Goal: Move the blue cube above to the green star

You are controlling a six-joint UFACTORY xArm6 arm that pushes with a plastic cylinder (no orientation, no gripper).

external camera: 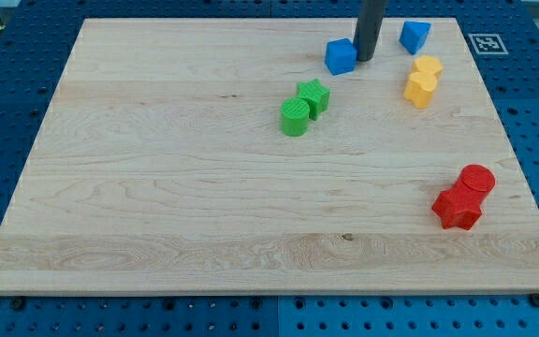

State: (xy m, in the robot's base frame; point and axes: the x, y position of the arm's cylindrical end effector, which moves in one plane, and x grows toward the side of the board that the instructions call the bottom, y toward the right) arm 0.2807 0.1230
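Observation:
The blue cube lies near the view's top, up and to the right of the green star. My tip stands right against the cube's right side. The green star touches a green cylinder at its lower left. A second blue block, wedge-like, lies farther right near the board's top edge.
Two yellow blocks sit together at the right, below the second blue block. A red cylinder and a red star-like block touch at the lower right. The wooden board ends close behind the blue blocks.

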